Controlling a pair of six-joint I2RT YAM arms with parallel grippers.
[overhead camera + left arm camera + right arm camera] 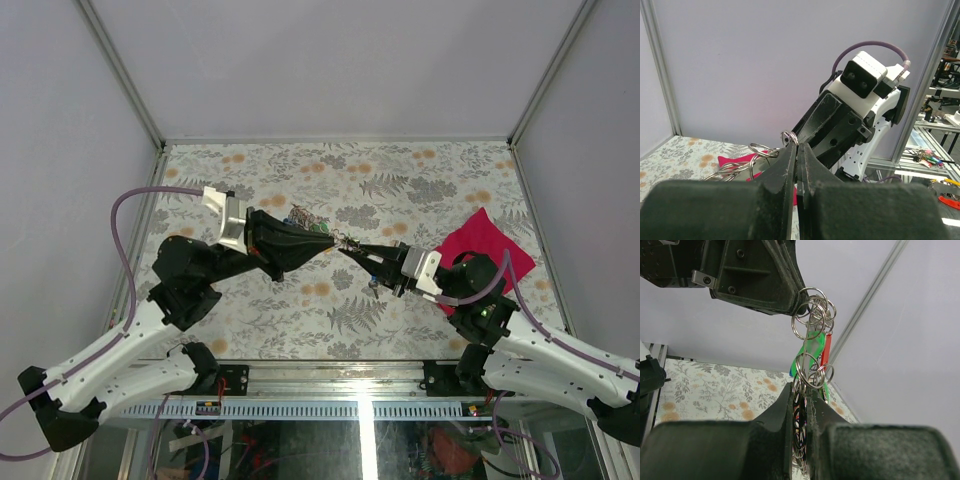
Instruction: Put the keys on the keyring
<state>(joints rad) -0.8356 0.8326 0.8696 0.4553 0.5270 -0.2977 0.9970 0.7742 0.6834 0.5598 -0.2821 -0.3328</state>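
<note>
Okay, left gripper (797,149) fingers are pressed together, pinching the top loop of the keyring (812,315), which is held up over mid-table. Right gripper (801,392) fingers are narrow, clamped on the keyring's lower loops. Green-headed key (812,346) dangles between both grippers. Red cloth (487,247) lies on the table (300,175), right side.

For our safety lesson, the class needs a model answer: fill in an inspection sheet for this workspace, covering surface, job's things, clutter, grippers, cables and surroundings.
Surface: table, floral-patterned top.
Job's things: keyring of bunched metal rings, held in the air between the arms; keys with green and red heads hang from it.
Clutter: red cloth lying on the right.
Grippers: left gripper and right gripper both shut on the keyring.
Cables: purple cable looping off each wrist.
Surroundings: plain grey walls, metal frame.
</note>
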